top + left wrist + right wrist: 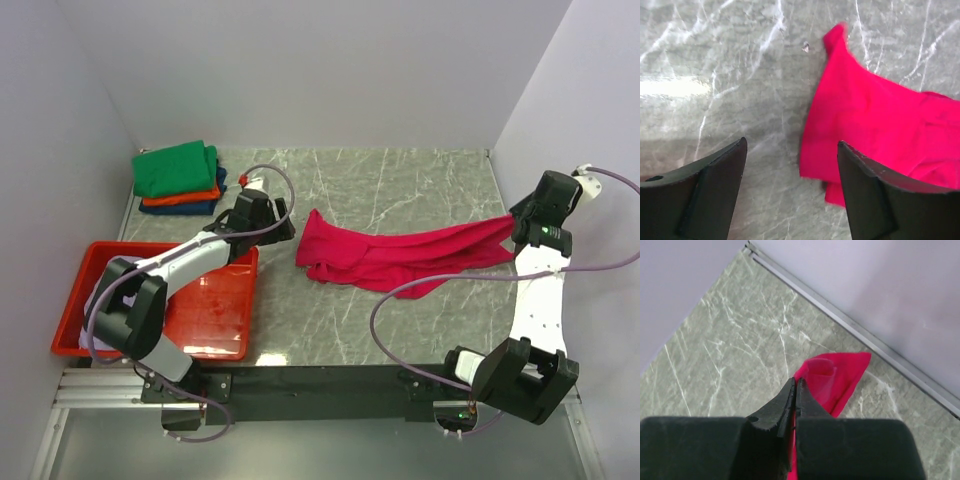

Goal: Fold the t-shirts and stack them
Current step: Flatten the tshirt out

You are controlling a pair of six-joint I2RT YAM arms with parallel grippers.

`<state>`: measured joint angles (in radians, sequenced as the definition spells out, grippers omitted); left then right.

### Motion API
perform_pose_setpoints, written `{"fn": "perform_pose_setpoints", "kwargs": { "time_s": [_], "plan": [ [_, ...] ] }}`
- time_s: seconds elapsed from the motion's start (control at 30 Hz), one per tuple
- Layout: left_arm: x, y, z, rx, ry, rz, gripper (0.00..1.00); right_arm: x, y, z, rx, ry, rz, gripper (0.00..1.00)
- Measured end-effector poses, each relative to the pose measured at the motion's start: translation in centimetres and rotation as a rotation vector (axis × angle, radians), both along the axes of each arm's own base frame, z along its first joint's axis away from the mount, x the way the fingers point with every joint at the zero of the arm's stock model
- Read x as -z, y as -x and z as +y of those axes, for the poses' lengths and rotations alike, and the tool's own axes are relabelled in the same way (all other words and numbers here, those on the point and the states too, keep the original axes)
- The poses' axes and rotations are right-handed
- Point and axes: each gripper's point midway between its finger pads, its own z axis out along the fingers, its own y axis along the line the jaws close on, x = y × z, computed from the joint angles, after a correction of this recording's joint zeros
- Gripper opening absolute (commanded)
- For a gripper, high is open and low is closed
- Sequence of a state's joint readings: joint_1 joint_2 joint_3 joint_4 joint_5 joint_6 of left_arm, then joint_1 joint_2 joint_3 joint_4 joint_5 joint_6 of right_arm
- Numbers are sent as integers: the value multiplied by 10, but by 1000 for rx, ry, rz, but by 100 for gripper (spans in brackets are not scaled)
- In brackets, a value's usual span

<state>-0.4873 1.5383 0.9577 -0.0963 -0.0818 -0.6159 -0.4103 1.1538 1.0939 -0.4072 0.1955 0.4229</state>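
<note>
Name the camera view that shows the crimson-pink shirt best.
Top external: it shows the whole crimson-pink shirt stretched across the table, bunched at its left end. The left wrist view shows only that end beyond the open left jaws; the right wrist view shows only a corner past the shut right jaws.

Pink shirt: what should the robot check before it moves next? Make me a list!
1. Right gripper shut on the pink shirt: ok.
2. Left gripper open, ready to grab: ok.
3. Left gripper holding the shirt: not ok, nothing gripped yet.
4. Shirt spread flat: not ok, it is bunched.
5. Folded stack out of the way, far left corner: ok.
6. How firmly the right grip holds: cannot tell.
</note>
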Motion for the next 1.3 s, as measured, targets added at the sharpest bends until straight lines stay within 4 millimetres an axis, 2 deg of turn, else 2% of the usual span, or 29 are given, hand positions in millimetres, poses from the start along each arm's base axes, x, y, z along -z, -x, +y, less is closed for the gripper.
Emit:
{"fn": "perform_pose_setpoints", "kwargs": {
  "time_s": [0.2,0.57,0.73,0.87,0.9,1.03,1.2,1.23,1.3],
  "plan": [
    [10,9,-9,50,56,4,71,3,-1,3,-19,-10,4,0],
    [62,30,-34,131,126,130,72,4,-5,11,-60,-30,-4,0],
    [72,38,-45,159,109,151,72,4,-6,13,-76,-37,-10,0],
    [71,39,-54,172,103,142,69,5,-7,15,-85,-43,-10,0],
    [72,40,-55,173,100,141,67,6,-7,16,-89,-46,-9,0],
    [76,40,-58,167,89,145,47,9,-7,19,-100,-55,-5,0],
    [81,37,-57,145,77,155,30,8,-7,21,-110,-57,-12,0],
    [82,37,-58,145,76,156,20,7,-7,21,-112,-57,-14,0],
    [84,37,-57,139,71,162,8,6,-7,22,-117,-58,-20,0]
  ]
}}
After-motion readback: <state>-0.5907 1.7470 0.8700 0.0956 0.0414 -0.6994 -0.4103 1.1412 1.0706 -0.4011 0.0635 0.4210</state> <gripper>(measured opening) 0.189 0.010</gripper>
